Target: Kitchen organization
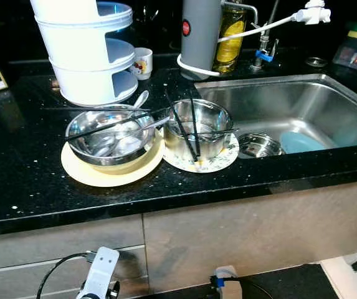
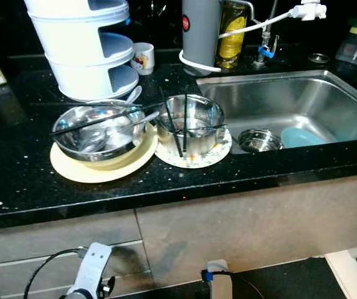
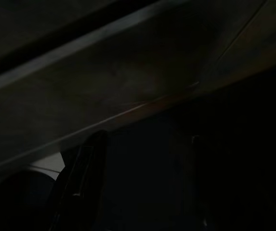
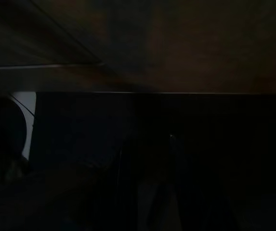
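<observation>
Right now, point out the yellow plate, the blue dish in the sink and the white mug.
yellow plate (image 1: 106, 176): left eye view, bare front rim.
blue dish (image 1: 299, 142): left eye view, its visible middle.
white mug (image 1: 142, 63): left eye view, its printed side.

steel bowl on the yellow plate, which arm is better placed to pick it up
Left, probably. The round steel bowl on the pale yellow plate sits left of the steel sink, above the left arm hanging low; the right arm hangs nearer the sink.
</observation>
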Tool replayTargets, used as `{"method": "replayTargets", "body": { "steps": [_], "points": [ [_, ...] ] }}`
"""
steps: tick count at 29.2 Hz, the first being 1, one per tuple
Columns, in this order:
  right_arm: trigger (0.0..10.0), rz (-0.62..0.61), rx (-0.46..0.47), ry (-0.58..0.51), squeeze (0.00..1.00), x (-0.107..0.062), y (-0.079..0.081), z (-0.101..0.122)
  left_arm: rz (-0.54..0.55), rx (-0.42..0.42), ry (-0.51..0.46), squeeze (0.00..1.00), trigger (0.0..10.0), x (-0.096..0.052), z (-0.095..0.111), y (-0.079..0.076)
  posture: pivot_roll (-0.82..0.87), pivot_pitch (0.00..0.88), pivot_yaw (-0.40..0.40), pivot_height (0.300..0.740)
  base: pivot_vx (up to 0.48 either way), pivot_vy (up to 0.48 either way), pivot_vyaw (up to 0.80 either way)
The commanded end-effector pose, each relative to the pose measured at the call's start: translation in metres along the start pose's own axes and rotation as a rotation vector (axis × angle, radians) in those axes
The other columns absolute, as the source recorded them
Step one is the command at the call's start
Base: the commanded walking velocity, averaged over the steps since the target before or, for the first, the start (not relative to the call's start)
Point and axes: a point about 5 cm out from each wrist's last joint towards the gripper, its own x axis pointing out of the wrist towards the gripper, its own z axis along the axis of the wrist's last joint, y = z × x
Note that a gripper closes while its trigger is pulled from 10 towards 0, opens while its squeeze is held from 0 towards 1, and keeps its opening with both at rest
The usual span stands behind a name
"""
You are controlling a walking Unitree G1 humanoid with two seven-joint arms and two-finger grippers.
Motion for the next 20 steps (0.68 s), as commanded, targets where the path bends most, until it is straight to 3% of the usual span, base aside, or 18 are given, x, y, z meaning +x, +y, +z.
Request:
{"method": "replayTargets", "body": {
  "steps": [1, 20],
  "points": [
    [10.0, -0.008, 0.006, 0.018, 0.0, -0.0026, -0.0032, -0.005, 0.016, -0.031, 0.028, 0.0, 10.0, -0.0025, -0.0084, 0.0006, -0.02, 0.163, -0.027, 0.74, 0.0, 0.0, 0.0],
    [10.0, 0.019, -0.037, 0.018, 0.0, -0.0014, -0.0004, -0.0028, 0.048, -0.052, -0.027, 0.0, 10.0, -0.0032, -0.0032, 0.0038, -0.02, 0.161, -0.034, 0.74, 0.0, 0.0, 0.0]
  ]
}}
